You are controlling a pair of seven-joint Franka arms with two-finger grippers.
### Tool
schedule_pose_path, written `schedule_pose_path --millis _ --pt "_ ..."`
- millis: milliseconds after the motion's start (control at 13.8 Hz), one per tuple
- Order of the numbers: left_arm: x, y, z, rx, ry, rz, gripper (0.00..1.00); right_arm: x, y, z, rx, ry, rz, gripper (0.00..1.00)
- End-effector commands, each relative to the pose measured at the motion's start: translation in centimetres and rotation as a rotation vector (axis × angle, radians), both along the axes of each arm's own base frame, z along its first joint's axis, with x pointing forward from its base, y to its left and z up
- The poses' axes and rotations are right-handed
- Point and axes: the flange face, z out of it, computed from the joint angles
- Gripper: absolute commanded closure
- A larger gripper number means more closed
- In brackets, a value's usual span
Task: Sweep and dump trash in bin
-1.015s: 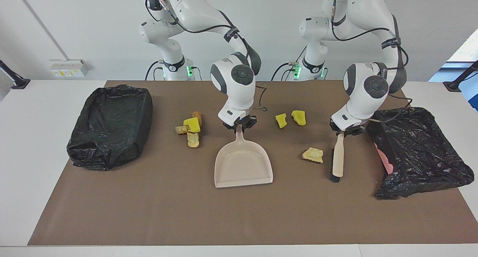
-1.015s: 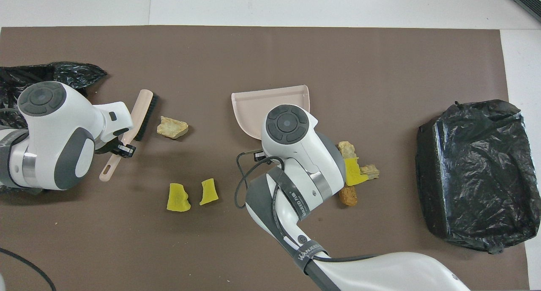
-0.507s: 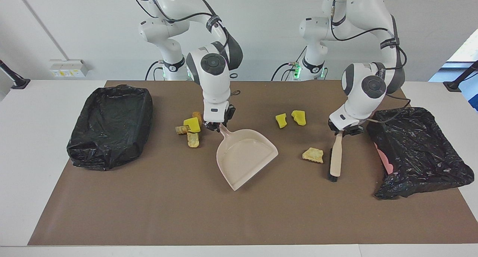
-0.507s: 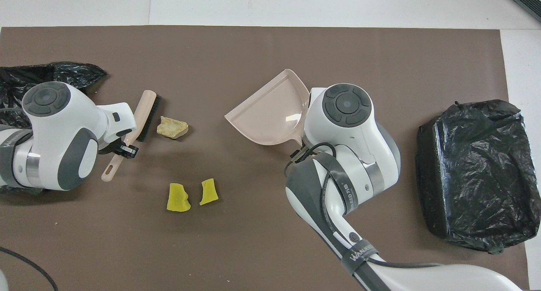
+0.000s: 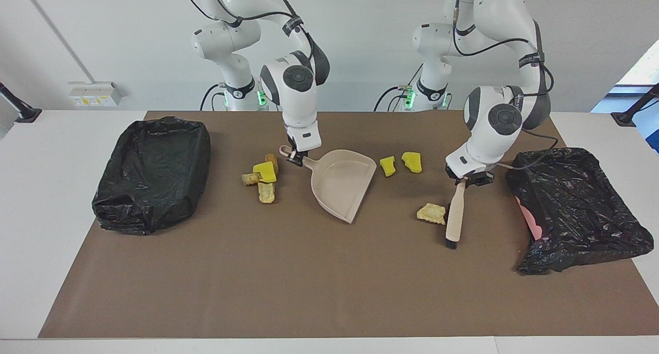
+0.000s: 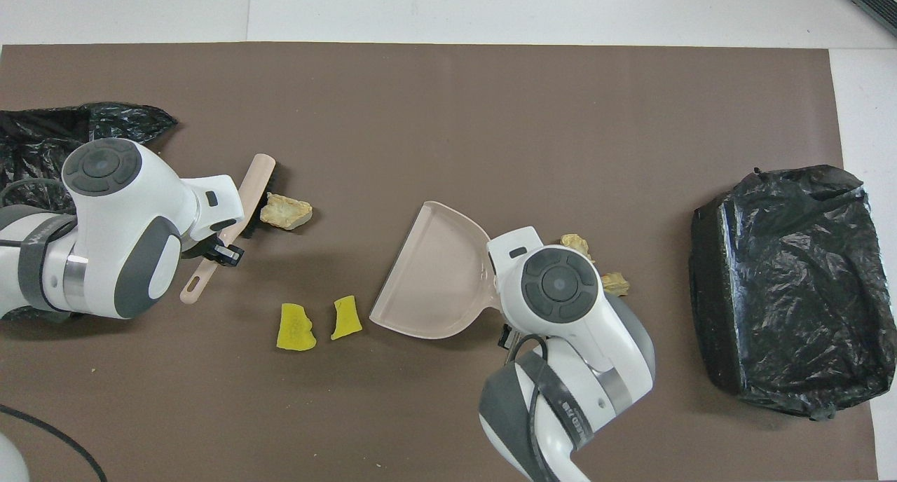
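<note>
My right gripper [image 5: 296, 158] is shut on the handle of the pink dustpan [image 5: 342, 187] [image 6: 434, 279], whose mouth faces the left arm's end of the table. Two yellow trash chunks [image 5: 387, 165] [image 6: 345, 317] lie just off that mouth. My left gripper [image 5: 466, 180] [image 6: 214, 248] is shut on the handle of the brush [image 5: 453, 215] [image 6: 254, 191]. The bristles stand right beside a tan chunk [image 5: 431, 213] [image 6: 286, 211]. A cluster of yellow and tan chunks [image 5: 263, 176] lies beside the dustpan's handle, mostly hidden under my right wrist in the overhead view.
A black-bagged bin [image 5: 152, 174] [image 6: 785, 286] stands at the right arm's end of the brown mat. A second black-bagged bin [image 5: 576, 205] sits at the left arm's end, close to the brush.
My right gripper has swung the dustpan round and drawn it toward the robots, so its mouth now faces the yellow chunks. My left gripper has edged the brush up to the tan chunk.
</note>
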Motion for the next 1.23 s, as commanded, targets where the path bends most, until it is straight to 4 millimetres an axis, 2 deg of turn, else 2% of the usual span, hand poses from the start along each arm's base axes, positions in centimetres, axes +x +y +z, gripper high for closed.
schedule_pose_path --millis 0,217,507,652,870,1015,1160 --pt "-2.3 -2.1 0.2 0.006 0.016 -0.055 1.0 -4.9 -0.6 0.4 -0.035 -0.067 0.04 1.0" --pt "-4.5 -6.3 0.0 -0.057 0.039 -0.07 1.0 -5.7 -0.6 0.8 -0.138 -0.112 0.078 1.0" --pt "-9.8 -15.3 0.4 -0.117 0.063 -0.126 1.0 -5.3 -1.1 0.4 -0.14 -0.106 0.076 1.0" --pt "-12.1 -18.9 1.1 -0.139 0.071 -0.141 1.0 -5.1 -1.2 -0.3 -0.145 -0.096 0.074 1.0" --pt "-13.4 -22.8 2.4 -0.237 0.105 -0.097 1.0 -4.7 -1.7 -0.8 -0.152 -0.082 0.075 1.0" --pt "-13.5 -23.0 3.9 -0.21 0.123 -0.002 1.0 -4.6 -1.8 -0.8 -0.151 -0.081 0.072 1.0" --pt "-13.4 -21.1 5.4 -0.163 0.146 0.179 1.0 -4.6 -1.8 -0.9 -0.152 -0.08 0.074 1.0"
